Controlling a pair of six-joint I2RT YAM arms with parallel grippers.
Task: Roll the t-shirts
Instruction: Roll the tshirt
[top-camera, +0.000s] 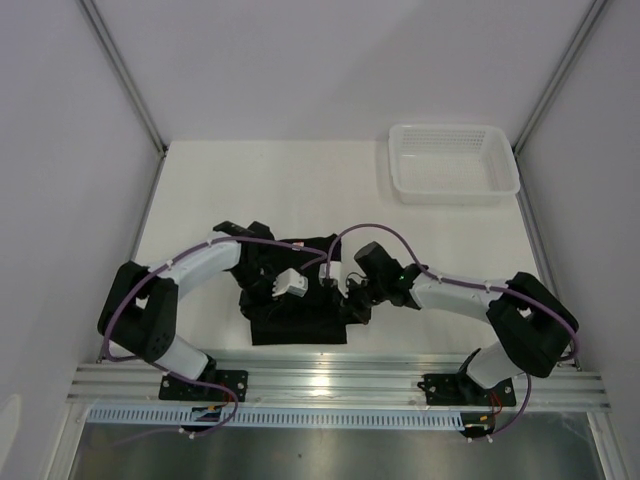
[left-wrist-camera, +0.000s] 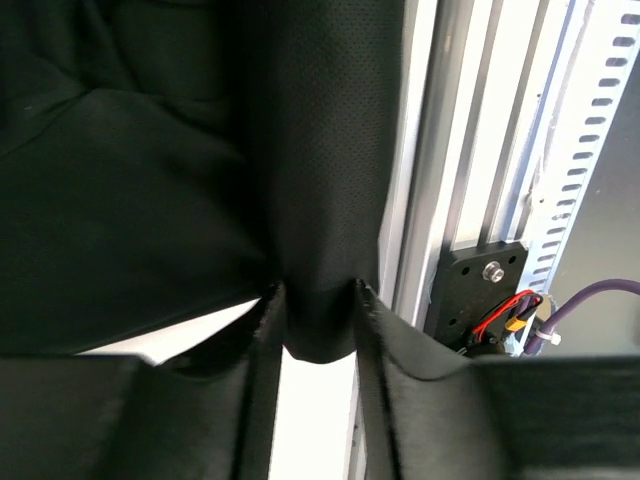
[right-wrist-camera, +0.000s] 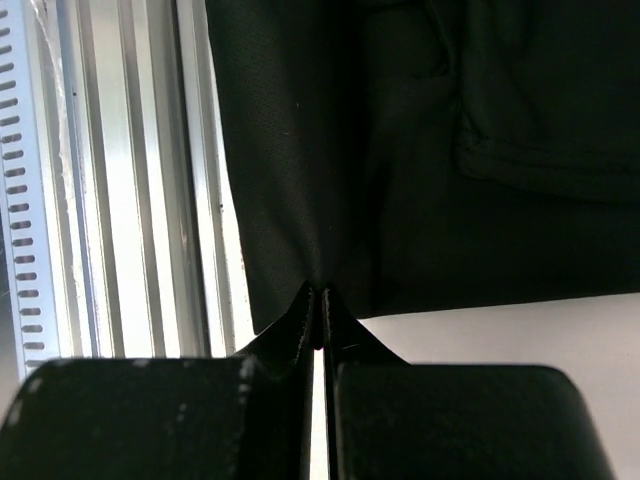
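Observation:
The black t-shirt (top-camera: 300, 325) lies bunched at the near edge of the table, between the two arms. My left gripper (top-camera: 264, 296) is over its left part. In the left wrist view my left gripper (left-wrist-camera: 318, 300) stands open, and a thick fold of the t-shirt (left-wrist-camera: 150, 180) hangs down into the gap between the fingers. My right gripper (top-camera: 352, 306) is at the shirt's right side. In the right wrist view my right gripper (right-wrist-camera: 318, 298) is shut, pinching the edge of the t-shirt (right-wrist-camera: 450, 150) at its tips.
A white mesh basket (top-camera: 455, 128) stands at the back right of the table. The aluminium rail (top-camera: 340, 380) that carries the arm bases runs along the near edge, right beside the shirt. Grey walls close in both sides.

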